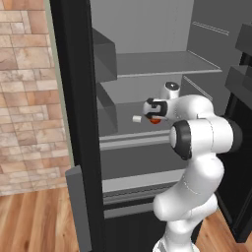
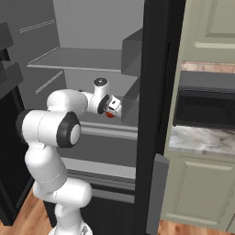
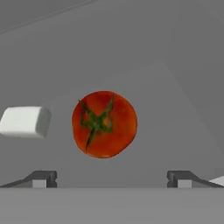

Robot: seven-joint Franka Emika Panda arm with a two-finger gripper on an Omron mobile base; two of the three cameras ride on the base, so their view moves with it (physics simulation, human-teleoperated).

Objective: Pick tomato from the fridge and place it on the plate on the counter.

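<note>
The tomato (image 3: 104, 124) lies straight ahead of the claw (image 3: 111, 178) along its line of reach, a touch to one side of the midline between the tips, on a grey shelf inside the fridge (image 1: 78, 98); being round, it has no long axis to line up with, so any roll of the hand should serve, and its green stalk star faces the hand camera. The claw stands wide, its two dark fingertips (image 3: 43, 178) spread well beyond the tomato's width on either side and holding nothing; the tomato sits between their lines but apart from both tips, so I judge the coming move to be a straight advance until it lies between the pads, then a closing. In the left base view the tomato (image 1: 155, 120) shows as a red spot just beside the hand, toward the front edge of the shelf; in the right base view (image 2: 109, 114) it peeks out under the wrist. A small whitish block (image 3: 25, 122) rests on the same shelf near the tomato, apart from it, on the side of one fingertip; a drift that way might nudge it.
</note>
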